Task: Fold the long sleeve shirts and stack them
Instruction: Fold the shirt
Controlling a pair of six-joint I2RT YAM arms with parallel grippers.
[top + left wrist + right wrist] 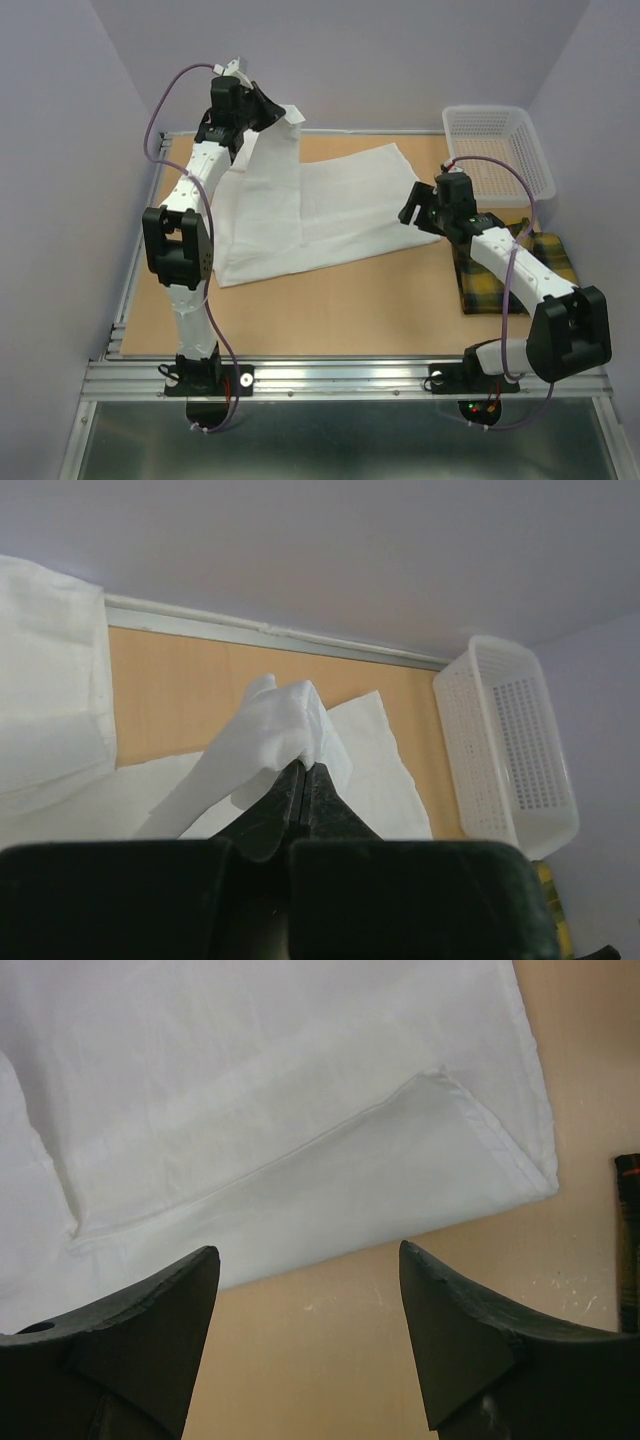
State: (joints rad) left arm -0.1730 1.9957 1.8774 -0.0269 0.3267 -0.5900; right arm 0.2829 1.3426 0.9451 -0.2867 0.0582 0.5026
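Note:
The white shirt (330, 205) lies spread on the wooden table, its left part lifted. My left gripper (272, 112) is shut on a fold of the white shirt (275, 725) and holds it up high at the back left, with cloth hanging down from it. My right gripper (412, 212) is open and empty, hovering over the white shirt's right end (440, 1150). The yellow-and-dark plaid shirt (548, 262) lies folded at the right, partly under my right arm.
A white plastic mesh basket (497, 150) stands at the back right corner, and also shows in the left wrist view (510, 745). Purple walls close in on three sides. The table's metal front rail (330, 375) runs between the arm bases.

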